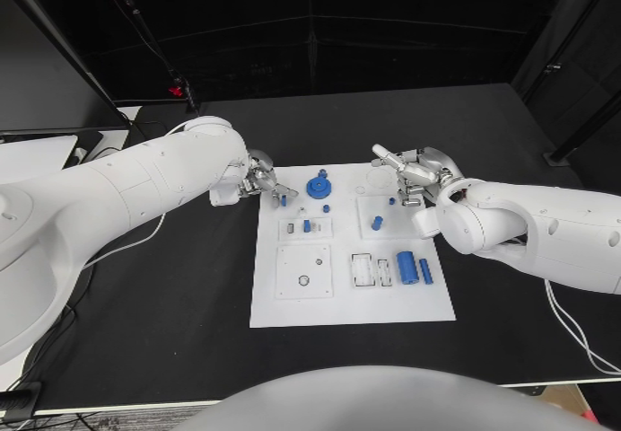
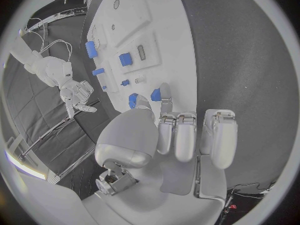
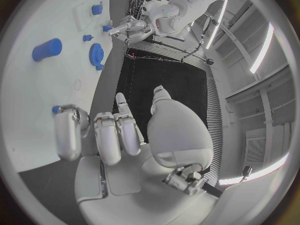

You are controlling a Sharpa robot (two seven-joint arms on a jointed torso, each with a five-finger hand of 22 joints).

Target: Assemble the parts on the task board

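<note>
From the head view, the white task board [image 1: 349, 310] lies at the centre of the black table [image 1: 169, 314], and both hands sit at its far end. The left hand [image 1: 263, 186] is at the board's far left corner, its fingers reaching toward a small blue part [image 1: 284, 201] at that edge; whether they touch it cannot be told here. The right hand [image 1: 412, 174] hovers over the far right corner, fingers spread, nothing visibly held. The blue gear [image 1: 319, 189] stands between the two hands, somewhat nearer the left. The larger blue cylinder [image 1: 406, 266] lies near the board's right edge, long axis running toward the robot, closer to the right arm. In the left wrist view, the left hand [image 2: 181, 135] has only its thumb and index finger extended, tips just at a small blue part [image 2: 156, 94] on the board's edge; a grasp is not confirmed. In the right wrist view, the right hand [image 3: 119, 135] shows fingers apart and empty, with a blue cylinder [image 3: 47, 49] and the gear [image 3: 96, 54] ahead of the fingertips, well apart from them. Judged from this, the left hand is better placed for the next pick.
</note>
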